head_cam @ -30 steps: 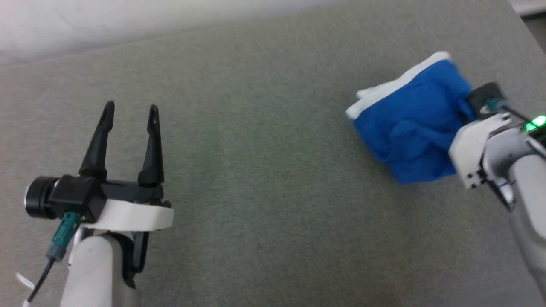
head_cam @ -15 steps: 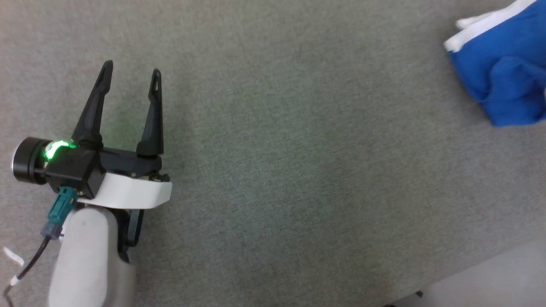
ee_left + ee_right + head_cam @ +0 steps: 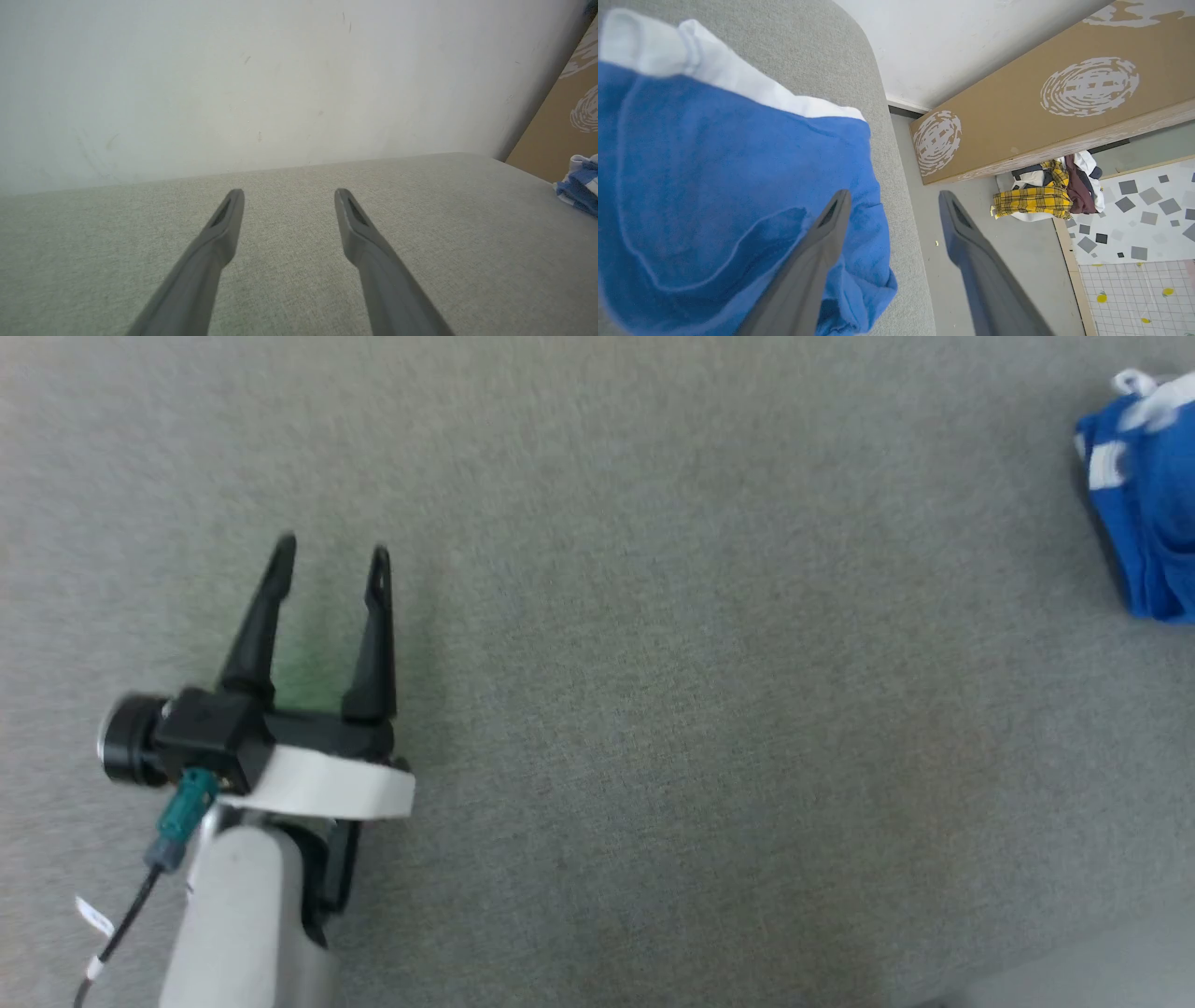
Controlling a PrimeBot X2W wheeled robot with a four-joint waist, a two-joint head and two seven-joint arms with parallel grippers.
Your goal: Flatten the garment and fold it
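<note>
The garment (image 3: 1146, 513) lies bunched at the right edge of the grey fabric surface (image 3: 653, 709). It is cut off and blurred in the head view and runs off the left and bottom of the right wrist view, so its print and long axis cannot be told; its white band lies on the side away from the right gripper (image 3: 895, 196). That gripper's fingers stand spread, one over the blue cloth, pinching nothing; the left gripper (image 3: 331, 549), well apart, is spread too.

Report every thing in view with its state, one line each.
garment: compact bundle lying by the edge of the grey surface, ungripped.
left gripper: fingers open, empty, above the bare grey surface.
right gripper: fingers open, empty, one finger over the garment.
clothes pile: heaped on the floor.
</note>
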